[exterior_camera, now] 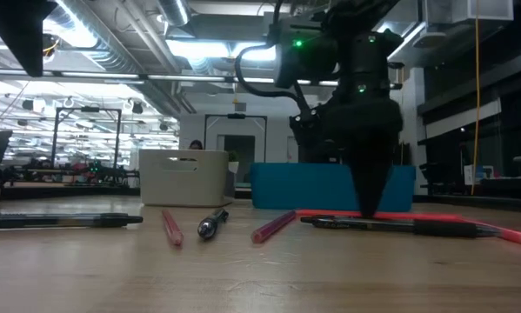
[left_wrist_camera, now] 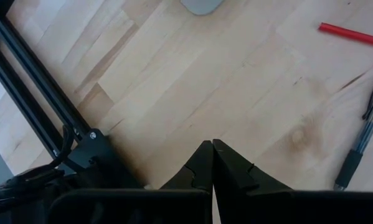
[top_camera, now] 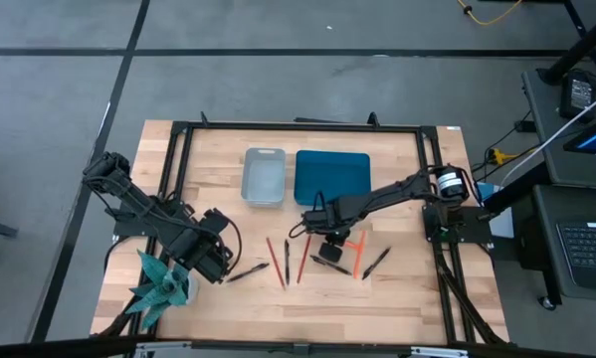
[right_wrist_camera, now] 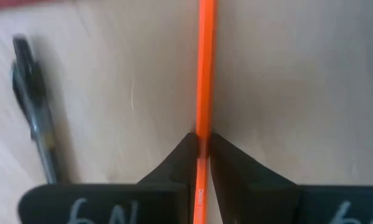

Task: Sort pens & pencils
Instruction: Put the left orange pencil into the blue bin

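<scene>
My left gripper (top_camera: 214,261) waits at the near left of the table (top_camera: 397,298), fingers pressed together on nothing, just clear of the black pen (top_camera: 248,270) lying beside it. Moving rightward, a row of red pencils (top_camera: 275,261) and another dark pen (top_camera: 287,261) lies spread on the wood, with the grey bin (top_camera: 264,176) and the blue tray (top_camera: 332,176) side by side behind them.

My right gripper (right_wrist_camera: 202,148) is down at the table among the right-hand cluster, fingers drawn in narrowly on the orange pencil (right_wrist_camera: 204,74). The pencil runs straight out between them, and it lies flat on the wood.

What worries me: my hold is thin, and I judge it is taken along the shaft and not at its balance point. If I lift fast, the long end may droop or pivot, and the pencil could slide out. A black pen (right_wrist_camera: 35,118) lies close alongside it; a tilted pencil could sweep it and scatter the cluster. In the low view a dark pen (exterior_camera: 399,226) and a pink pencil (exterior_camera: 434,217) lie just by my fingertips, so a sideways start would drag them.

For room, straight up is free. The tray and bin stand behind me with bare wood between. The black frame rail (top_camera: 432,179) runs along the right edge, near my arm, so I would keep my swing inward and away from it.
</scene>
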Controlling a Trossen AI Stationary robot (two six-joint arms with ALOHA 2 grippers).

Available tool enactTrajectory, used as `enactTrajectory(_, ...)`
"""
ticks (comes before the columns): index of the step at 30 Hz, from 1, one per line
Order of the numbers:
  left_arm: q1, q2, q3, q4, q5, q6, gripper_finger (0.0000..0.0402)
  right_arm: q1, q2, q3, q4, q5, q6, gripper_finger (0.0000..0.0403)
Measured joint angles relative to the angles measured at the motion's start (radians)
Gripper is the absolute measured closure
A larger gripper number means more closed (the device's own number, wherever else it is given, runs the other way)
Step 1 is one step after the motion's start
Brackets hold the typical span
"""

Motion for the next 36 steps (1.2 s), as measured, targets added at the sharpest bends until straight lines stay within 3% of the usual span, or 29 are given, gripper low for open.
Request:
enactTrajectory(24, -0.008, 0.0, 0.0, 0.0, 0.0, -0.023, 0.0401, 0.014, -0.017, 0.007, -0.051, 0.001, 0.003, 0.0358)
enactTrajectory(36, -0.009, 0.0, 0.0, 0.0, 0.0, -0.023, 0.0401, 0.015, -0.018, 0.189, -0.278, 0.107, -0.032, 0.0358)
